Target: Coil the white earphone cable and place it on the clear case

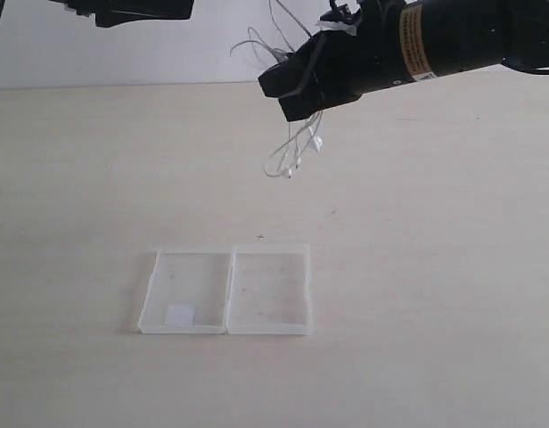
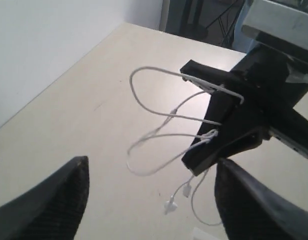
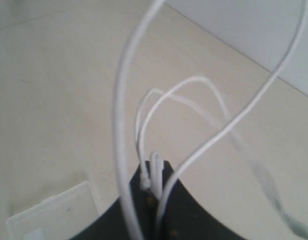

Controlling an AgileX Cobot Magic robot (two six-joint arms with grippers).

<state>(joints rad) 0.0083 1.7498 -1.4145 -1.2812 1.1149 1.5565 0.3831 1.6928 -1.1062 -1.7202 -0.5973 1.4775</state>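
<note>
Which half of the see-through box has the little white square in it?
The left half of the clear case in the exterior view. A small white patch sits near its front edge; the right half has none.

The surface (image 1: 435, 267) is pale and matt, smooth, with a faint wood-like grain. The clear case (image 1: 225, 290) is transparent plastic, cloudy along its rims, with an opaque white patch (image 1: 180, 314) in one half. The white earphone cable (image 3: 117, 105) has a smooth, slightly glossy plastic coat. The right hand (image 1: 290, 94) is matt black plastic. On the left hand (image 2: 151, 167), the black fingers (image 2: 49, 205) have a fine woven-looking texture.
</note>
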